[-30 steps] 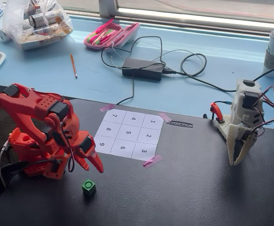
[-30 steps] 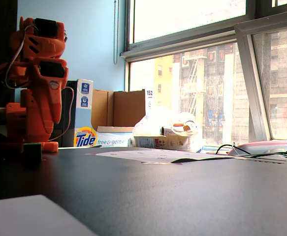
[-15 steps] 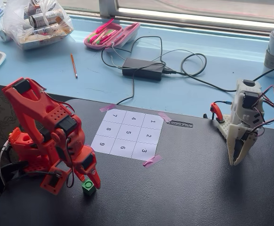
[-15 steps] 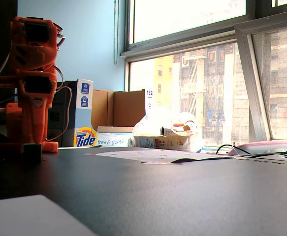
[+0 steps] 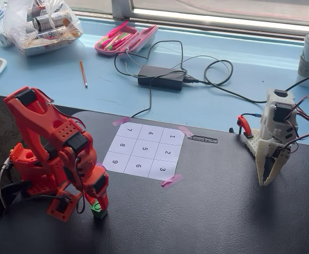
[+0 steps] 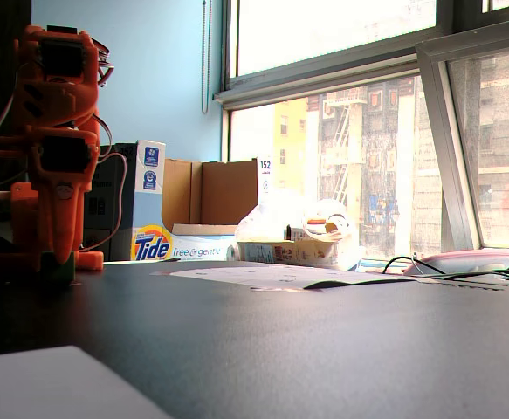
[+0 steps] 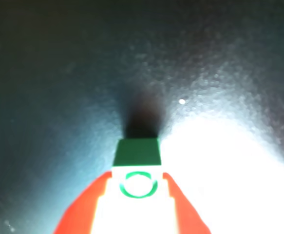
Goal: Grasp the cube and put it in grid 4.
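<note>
A small green cube [image 5: 97, 211] sits at the near left of the black table, between the orange arm's fingers. My gripper [image 5: 98, 207] points down and is closed around it. In the wrist view the cube [image 7: 138, 152] has a dark green side and a bright top with a green ring, and the orange fingers [image 7: 85, 209] press both its sides; my gripper [image 7: 138, 176] holds it at or just above the table. The white numbered grid sheet [image 5: 143, 150] lies in the middle, with square 4 [image 5: 151, 134] in its far row. In the low fixed view the cube shows dark green at the foot of the arm [image 6: 55, 157].
A white arm [image 5: 273, 140] stands at the right of the table. Pink tape pieces [image 5: 171, 181] hold the sheet's corners. Behind, on the blue ledge, are a power brick with cables [image 5: 161, 77], a pink pencil case [image 5: 125, 39], a pencil [image 5: 83, 73] and a plastic bag [image 5: 40, 24].
</note>
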Available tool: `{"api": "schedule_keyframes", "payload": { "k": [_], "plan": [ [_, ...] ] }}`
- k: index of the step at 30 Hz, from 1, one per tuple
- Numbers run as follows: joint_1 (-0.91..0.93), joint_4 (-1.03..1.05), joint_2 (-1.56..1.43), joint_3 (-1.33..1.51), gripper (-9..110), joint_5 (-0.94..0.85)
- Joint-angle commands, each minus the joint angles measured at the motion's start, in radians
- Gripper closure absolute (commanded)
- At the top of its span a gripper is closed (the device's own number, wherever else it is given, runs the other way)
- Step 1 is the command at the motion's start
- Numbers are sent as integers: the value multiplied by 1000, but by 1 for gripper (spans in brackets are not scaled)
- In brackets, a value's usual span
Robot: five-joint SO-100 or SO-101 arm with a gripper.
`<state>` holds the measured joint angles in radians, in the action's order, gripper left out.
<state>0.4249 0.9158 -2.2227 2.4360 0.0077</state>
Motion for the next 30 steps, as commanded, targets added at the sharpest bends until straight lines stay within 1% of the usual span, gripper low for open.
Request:
{"api": "schedule_keyframes", "payload": {
  "k": [1,4,7,15,20,23,26,30],
  "plan": [
    [-32,81,9,-141,101,-11],
    [-87,229,43,-336,101,2],
    [-187,359,71,-549,101,18],
    [-566,568,249,-1083,101,64],
    [-775,601,414,-1324,101,21],
    [-856,571,509,-1413,101,-38],
    [-922,566,620,-1517,101,-55],
    [-1026,520,707,-1528,101,-61]
  ]
}}
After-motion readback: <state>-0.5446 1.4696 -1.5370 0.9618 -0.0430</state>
